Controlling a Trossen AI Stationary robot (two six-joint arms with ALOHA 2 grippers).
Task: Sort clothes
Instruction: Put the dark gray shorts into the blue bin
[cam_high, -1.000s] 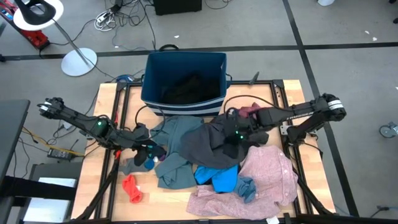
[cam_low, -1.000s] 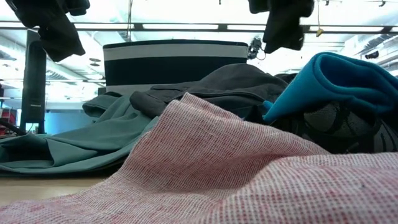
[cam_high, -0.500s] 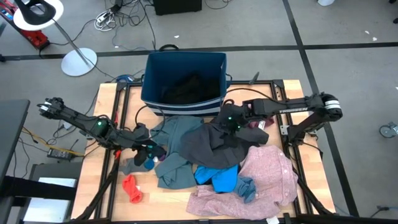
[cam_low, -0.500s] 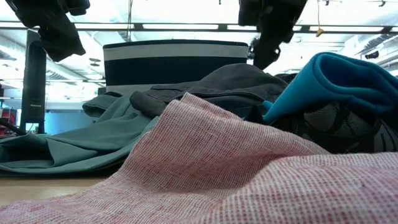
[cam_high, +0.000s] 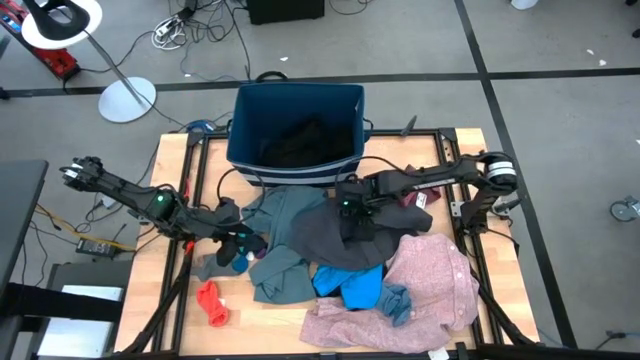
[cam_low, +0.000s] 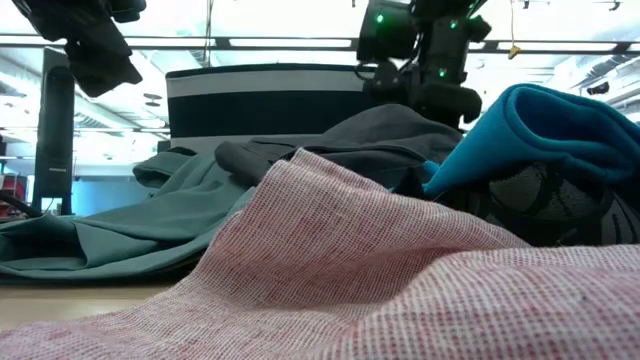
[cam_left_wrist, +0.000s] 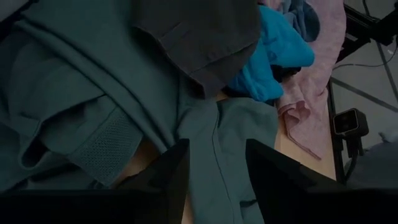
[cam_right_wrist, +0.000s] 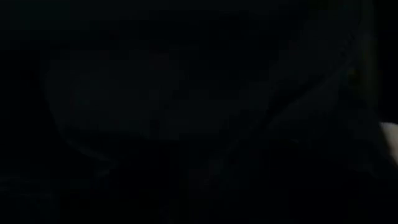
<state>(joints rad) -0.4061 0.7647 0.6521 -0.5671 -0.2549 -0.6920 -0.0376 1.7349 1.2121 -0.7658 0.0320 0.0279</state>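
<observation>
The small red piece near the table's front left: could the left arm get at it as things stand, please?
Probably yes. The small red piece lies alone on bare wood, nothing on top of it. The left gripper hangs close by, holding nothing.

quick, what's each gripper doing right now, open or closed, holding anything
left gripper: part open, holding nothing, above the table.
right gripper: down on the dark grey garment; open or closed cannot be told.
</observation>
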